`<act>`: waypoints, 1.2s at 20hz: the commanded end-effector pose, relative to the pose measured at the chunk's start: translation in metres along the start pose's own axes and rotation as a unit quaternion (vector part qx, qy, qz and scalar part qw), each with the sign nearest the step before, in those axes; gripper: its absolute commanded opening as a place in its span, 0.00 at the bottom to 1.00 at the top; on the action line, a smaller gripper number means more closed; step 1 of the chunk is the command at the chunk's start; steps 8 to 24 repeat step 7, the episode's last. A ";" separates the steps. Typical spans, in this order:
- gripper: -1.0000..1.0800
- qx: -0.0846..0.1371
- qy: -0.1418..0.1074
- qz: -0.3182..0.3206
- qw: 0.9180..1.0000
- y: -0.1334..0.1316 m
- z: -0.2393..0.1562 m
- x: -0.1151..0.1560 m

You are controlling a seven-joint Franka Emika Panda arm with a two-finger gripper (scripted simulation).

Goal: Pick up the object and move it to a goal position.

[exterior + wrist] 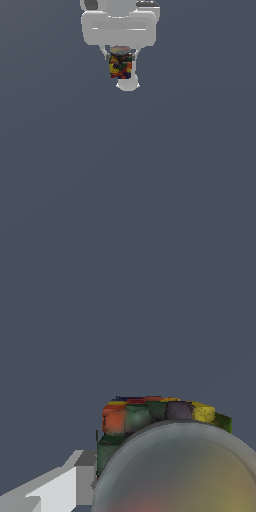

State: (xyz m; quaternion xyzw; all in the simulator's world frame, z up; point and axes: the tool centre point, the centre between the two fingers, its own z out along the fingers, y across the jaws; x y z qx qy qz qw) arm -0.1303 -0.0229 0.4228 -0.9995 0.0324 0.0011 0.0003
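I see the gripper at 12 o'clock in the exterior view, jaws clamped on the jar. Only the wrist view shows its grey lid close up, one finger beside it.

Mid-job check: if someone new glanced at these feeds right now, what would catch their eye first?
The speckled jar, bright red, yellow and orange on plain grey, sits near the exterior view's top centre, between the fingers of the white gripper above it. In the wrist view its round grey lid fills the near corner.
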 end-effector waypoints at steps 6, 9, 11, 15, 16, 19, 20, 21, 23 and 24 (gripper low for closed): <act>0.00 0.000 0.001 0.000 1.000 0.003 -0.020 -0.006; 0.00 0.000 0.001 0.000 1.000 0.003 -0.021 -0.006; 0.00 0.000 0.001 0.000 1.000 0.003 -0.021 -0.006; 0.00 0.000 0.001 0.000 1.000 0.003 -0.021 -0.006; 0.00 0.000 0.001 0.000 1.000 0.003 -0.021 -0.006; 0.00 0.000 0.001 0.000 1.000 0.003 -0.021 -0.006; 0.00 0.000 0.001 0.000 1.000 0.003 -0.021 -0.006; 0.00 0.000 0.001 0.000 1.000 0.003 -0.021 -0.006; 0.00 0.000 0.001 0.000 1.000 0.003 -0.021 -0.006; 0.00 0.000 0.001 0.000 1.000 0.003 -0.021 -0.006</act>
